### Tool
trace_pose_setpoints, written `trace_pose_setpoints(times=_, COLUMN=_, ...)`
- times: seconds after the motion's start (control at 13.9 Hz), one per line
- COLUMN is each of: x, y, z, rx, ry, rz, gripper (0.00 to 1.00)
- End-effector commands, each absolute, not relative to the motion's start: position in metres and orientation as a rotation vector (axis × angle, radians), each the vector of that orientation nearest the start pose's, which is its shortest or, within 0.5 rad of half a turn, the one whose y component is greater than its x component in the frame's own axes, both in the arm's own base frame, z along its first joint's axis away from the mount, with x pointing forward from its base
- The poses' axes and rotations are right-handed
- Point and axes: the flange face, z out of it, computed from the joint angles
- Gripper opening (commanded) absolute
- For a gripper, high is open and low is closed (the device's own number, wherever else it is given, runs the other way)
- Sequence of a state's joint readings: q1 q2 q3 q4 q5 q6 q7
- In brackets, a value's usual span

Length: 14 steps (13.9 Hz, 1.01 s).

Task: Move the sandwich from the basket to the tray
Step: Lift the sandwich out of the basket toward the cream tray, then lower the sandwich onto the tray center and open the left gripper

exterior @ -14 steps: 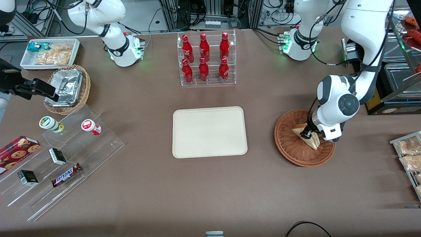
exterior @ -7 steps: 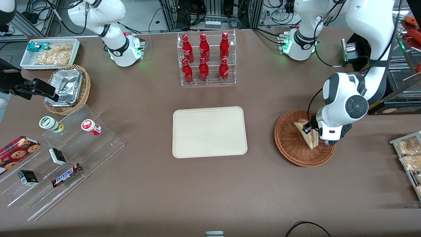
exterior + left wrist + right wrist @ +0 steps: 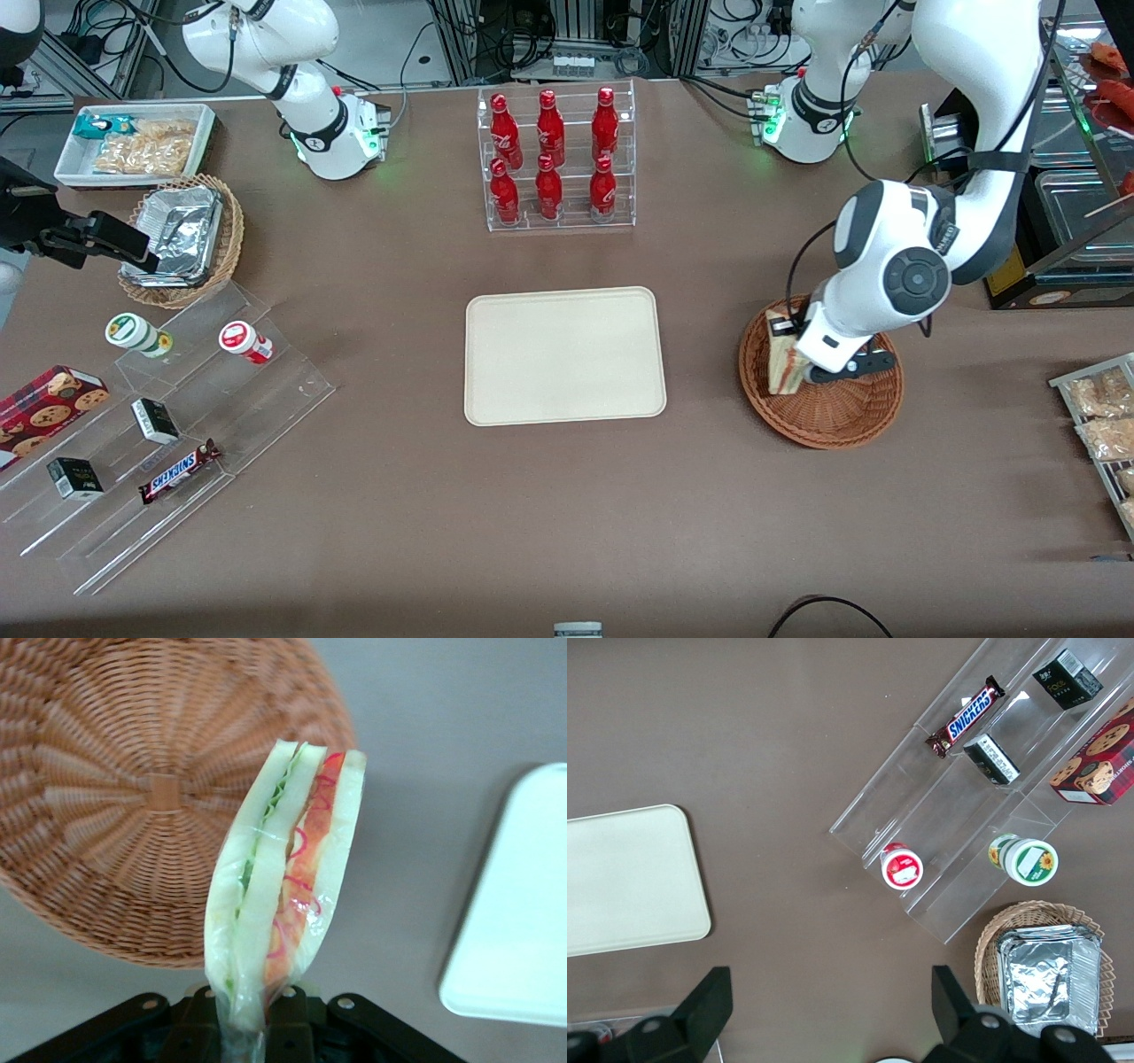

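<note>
The sandwich, a wedge of white bread with red and green filling in clear wrap, is held over the rim of the reddish-brown wicker basket on the edge nearest the tray. My left gripper is shut on the sandwich's wrapped end. In the left wrist view the fingers pinch the sandwich, with the basket beneath it and a corner of the tray beside it. The cream tray lies flat at the table's middle with nothing on it.
A clear rack of red bottles stands farther from the camera than the tray. Toward the parked arm's end are a stepped acrylic shelf of snacks, a tan basket with a foil container and a white bin. Snack packets lie at the working arm's end.
The gripper has lifted the sandwich off the basket floor and swung it toward the tray. The sandwich has turned from lying slantwise to running about front to back.
</note>
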<state>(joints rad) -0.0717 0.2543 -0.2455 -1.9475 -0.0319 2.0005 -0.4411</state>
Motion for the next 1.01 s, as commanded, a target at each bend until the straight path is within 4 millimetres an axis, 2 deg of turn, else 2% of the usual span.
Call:
trace_pose_setpoints(times=0.0, x=0.568, y=-0.228, z=0.339, rx=-3.16, ry=-0.134, rz=0.358, gripper=0.12)
trace_pose_setpoints(times=0.14, x=0.567, y=-0.265, z=0.339, rx=-3.139, ry=-0.119, rz=0.315, gripper=0.12)
trace_pose_setpoints(times=0.22, x=0.561, y=-0.296, z=0.337, rx=-3.108, ry=-0.125, rz=0.273, gripper=0.12)
trace_pose_setpoints(times=0.36, x=0.556, y=-0.335, z=0.326, rx=-3.071, ry=-0.164, rz=0.22, gripper=0.12)
trace_pose_setpoints(times=0.5, x=0.563, y=-0.364, z=0.324, rx=-3.087, ry=-0.25, rz=0.2, gripper=0.12)
trace_pose_setpoints(times=0.79, x=0.558, y=-0.43, z=0.314, rx=-3.115, ry=-0.374, rz=0.184, gripper=0.12)
trace_pose_setpoints(times=0.94, x=0.553, y=-0.455, z=0.3, rx=-3.096, ry=-0.42, rz=0.142, gripper=0.12)
